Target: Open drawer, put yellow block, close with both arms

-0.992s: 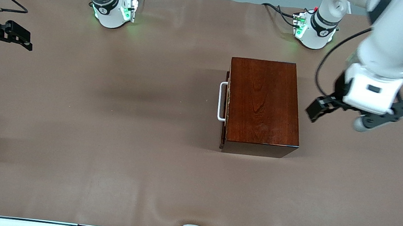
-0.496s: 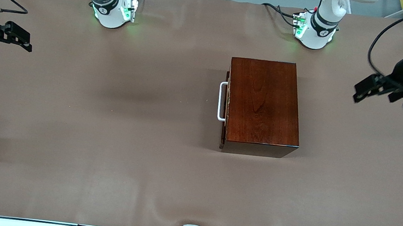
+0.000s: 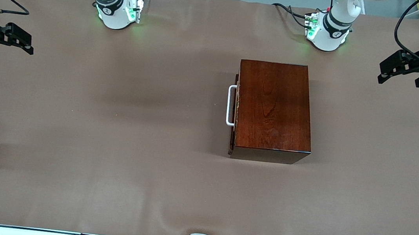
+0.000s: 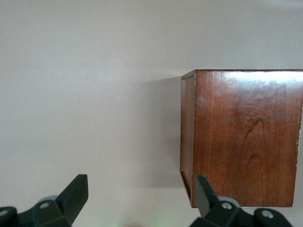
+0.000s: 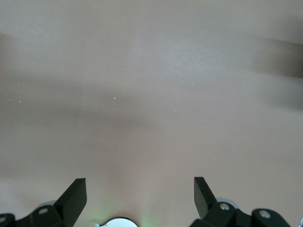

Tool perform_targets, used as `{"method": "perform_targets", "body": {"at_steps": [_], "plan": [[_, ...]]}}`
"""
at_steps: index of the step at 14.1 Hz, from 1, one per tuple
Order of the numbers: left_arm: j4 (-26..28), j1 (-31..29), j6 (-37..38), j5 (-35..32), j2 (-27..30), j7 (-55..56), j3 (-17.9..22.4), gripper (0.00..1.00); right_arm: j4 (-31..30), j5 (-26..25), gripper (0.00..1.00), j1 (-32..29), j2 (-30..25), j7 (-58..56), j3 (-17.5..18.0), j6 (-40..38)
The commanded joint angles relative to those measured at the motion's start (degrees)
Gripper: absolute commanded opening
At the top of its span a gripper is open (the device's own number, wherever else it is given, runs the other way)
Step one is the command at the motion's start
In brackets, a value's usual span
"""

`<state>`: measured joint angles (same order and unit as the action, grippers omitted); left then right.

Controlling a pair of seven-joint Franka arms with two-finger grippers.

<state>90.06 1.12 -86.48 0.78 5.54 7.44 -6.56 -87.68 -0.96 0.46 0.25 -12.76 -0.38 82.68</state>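
Since the earlier frames the left gripper [image 3: 400, 72] has been pulling away from the wooden box [image 3: 273, 109]: a second ago it was hanging just beside the box's end toward the left arm's side, and now it is sitting up over bare tabletop [image 3: 112, 142] at the left arm's end, near that arm's base and well apart from the box. Its jaws are standing spread wide with nothing between them; the left wrist view is showing both fingers [image 4: 73, 196] apart, with the box's glossy top and one side wall in sight below.

The right gripper [image 3: 15, 38] is waiting over the right arm's end of the tabletop, unchanged across the frames, its jaws likewise spread and holding nothing. The right wrist view is showing brown tabletop and part of a white arm base between its fingers [image 5: 71, 196].

The drawer [image 3: 235, 108] is sitting pushed in, its dark front lying close against the reddish-brown box, with a thin pale edge showing along the seam. Its white bar handle [image 3: 230, 105] is sticking out from the face turned toward the right arm's end. The box is resting flat on the tabletop, closer to the left arm's base than to the right arm's. The yellow block is showing in none of the views.
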Motion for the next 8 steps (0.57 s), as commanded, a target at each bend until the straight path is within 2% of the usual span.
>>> {"method": "perform_targets", "body": {"at_steps": [1,8], "plan": [[-1.01,-0.86,-0.79,-0.43,0.09,-1.12,-0.82,1.00,-0.74,0.69,1.00,0.42,-0.69,0.37,-0.32,0.20],[-1.46,-1.03,-0.27,-0.95,-1.06,-0.76,-0.91,1.00,-0.74,0.69,1.00,0.42,-0.77,0.37,-0.32,-0.24]]}}
